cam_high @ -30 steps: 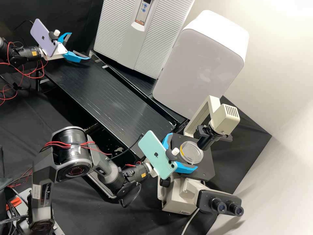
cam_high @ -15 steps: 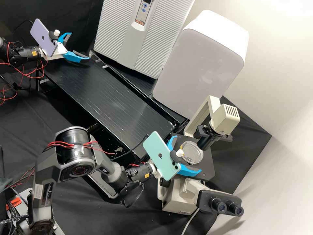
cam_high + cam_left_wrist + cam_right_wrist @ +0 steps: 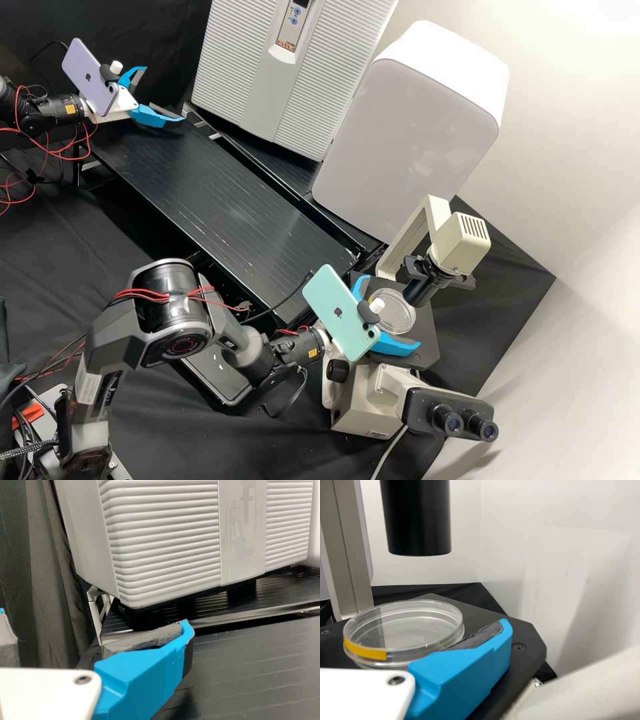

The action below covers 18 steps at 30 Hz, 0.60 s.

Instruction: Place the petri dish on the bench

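In the high view, the clear petri dish lies flat on the microscope's dark stage, under the black condenser tube. My right gripper is open there, one blue finger on each side of the dish. The right wrist view has the dish with its yellow tape mark, and a padded finger of my right gripper close along its side; contact cannot be told. My left gripper stands open over the far left end of the black bench. In the left wrist view, nothing is between the fingers of my left gripper.
The microscope's lamp arm rises behind the stage, and its eyepieces stick out at the front. A ribbed grey appliance and a white rounded box stand along the bench's back.
The right arm has moved rightward in the high view, bringing its open fingers farther along both sides of the dish. Dish and left arm have stayed where they were.
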Tool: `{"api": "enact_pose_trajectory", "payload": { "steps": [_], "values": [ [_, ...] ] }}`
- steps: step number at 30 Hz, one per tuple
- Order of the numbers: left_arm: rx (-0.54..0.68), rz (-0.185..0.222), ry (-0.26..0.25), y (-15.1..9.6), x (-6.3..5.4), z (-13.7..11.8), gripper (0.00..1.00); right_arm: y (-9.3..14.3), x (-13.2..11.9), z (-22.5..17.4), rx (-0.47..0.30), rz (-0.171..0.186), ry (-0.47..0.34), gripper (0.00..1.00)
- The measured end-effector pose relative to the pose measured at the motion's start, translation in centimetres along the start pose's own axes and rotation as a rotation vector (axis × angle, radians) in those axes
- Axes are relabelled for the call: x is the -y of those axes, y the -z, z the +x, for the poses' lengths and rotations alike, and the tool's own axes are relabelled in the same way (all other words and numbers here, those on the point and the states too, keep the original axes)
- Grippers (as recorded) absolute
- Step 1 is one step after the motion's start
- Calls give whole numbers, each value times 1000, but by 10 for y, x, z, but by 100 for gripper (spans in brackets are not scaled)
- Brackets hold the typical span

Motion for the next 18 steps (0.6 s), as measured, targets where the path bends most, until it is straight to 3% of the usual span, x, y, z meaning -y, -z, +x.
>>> {"api": "enact_pose_trajectory", "payload": {
  "steps": [10, 11, 18],
  "values": [
    [0, 0, 0, 0, 0, 0, 100, 1, 4, 11, 14, -10, 21, 100],
    [0, 0, 0, 0, 0, 0, 100, 0, 5, 11, 16, -10, 22, 0],
    [0, 0, 0, 0, 0, 0, 100, -1, 6, 12, 18, -9, 26, 0]
  ]
}}
